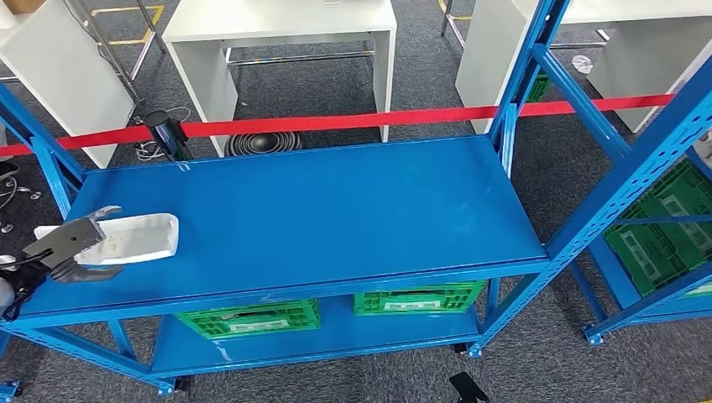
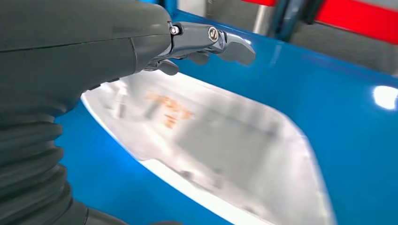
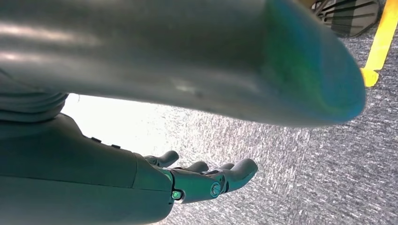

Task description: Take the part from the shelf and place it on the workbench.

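Note:
The part (image 1: 138, 237) is a flat, pale silver tray-like piece lying at the left end of the blue shelf top (image 1: 319, 210). My left hand (image 1: 71, 243) is at the part's left end, fingers stretched out along its far edge and the thumb by its near edge. In the left wrist view the fingers (image 2: 220, 42) are held out beyond the part's far edge with a gap between them, and nothing is gripped. In the right wrist view my right hand (image 3: 187, 180) hangs over the grey carpet with its fingers spread and holds nothing.
Two green crates (image 1: 248, 319) (image 1: 416, 300) sit on the lower shelf. A red barrier tape (image 1: 378, 119) runs behind the shelf, with white tables (image 1: 277, 25) beyond it. A second blue rack with green crates (image 1: 663, 235) stands at the right.

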Controlling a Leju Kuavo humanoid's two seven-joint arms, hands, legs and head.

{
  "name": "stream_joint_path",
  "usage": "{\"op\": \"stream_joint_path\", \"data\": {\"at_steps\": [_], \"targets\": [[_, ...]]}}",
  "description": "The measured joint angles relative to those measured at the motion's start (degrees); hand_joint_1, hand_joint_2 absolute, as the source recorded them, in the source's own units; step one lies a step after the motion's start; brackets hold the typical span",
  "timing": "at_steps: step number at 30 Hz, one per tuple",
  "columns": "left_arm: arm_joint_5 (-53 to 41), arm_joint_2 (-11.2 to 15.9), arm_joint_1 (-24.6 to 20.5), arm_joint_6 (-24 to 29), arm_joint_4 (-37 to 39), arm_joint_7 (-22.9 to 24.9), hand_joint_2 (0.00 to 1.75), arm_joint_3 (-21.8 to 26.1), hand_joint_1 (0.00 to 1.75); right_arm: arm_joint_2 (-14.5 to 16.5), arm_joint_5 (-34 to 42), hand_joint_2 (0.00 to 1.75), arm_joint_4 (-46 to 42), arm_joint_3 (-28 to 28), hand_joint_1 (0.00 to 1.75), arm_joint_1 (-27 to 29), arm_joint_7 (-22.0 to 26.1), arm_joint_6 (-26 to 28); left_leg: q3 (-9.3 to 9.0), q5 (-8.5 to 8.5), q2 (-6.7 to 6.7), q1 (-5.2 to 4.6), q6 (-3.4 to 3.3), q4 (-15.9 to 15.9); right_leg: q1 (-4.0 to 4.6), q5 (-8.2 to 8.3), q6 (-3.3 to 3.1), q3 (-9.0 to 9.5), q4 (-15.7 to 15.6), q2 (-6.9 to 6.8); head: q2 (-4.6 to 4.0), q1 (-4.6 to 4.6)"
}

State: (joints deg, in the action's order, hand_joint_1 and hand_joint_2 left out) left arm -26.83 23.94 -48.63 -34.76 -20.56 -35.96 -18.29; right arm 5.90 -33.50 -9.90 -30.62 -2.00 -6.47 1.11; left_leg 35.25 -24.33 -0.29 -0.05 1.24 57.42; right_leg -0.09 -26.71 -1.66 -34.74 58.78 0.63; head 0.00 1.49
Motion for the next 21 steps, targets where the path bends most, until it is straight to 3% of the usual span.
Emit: {"op": "stream_joint_path", "data": {"at_steps": [11,21], "targets": [[-4.1,0.6,0.0,3.7,0.0,2.7,1.75,-2.8,0.0,0.0,0.0,0.0,0.0,-0.1,0.0,0.0,-0.1,0.1,-0.01,0.0,0.0,-0.01,0.0,0.0,-0.01,0.01,0.0,0.0,0.0,-0.03,0.0,0.01],[-5.8,-1.5,0.0,7.0,-0.2,2.6,1.75,-5.2,0.0,0.0,0.0,0.0,0.0,-0.4,0.0,-0.1,-0.2,0.2,-0.04,0.0,0.01,-0.01,0.0,0.0,-0.02,0.02,0.0,0.01,0.0,0.0,0.0,0.01]]}}
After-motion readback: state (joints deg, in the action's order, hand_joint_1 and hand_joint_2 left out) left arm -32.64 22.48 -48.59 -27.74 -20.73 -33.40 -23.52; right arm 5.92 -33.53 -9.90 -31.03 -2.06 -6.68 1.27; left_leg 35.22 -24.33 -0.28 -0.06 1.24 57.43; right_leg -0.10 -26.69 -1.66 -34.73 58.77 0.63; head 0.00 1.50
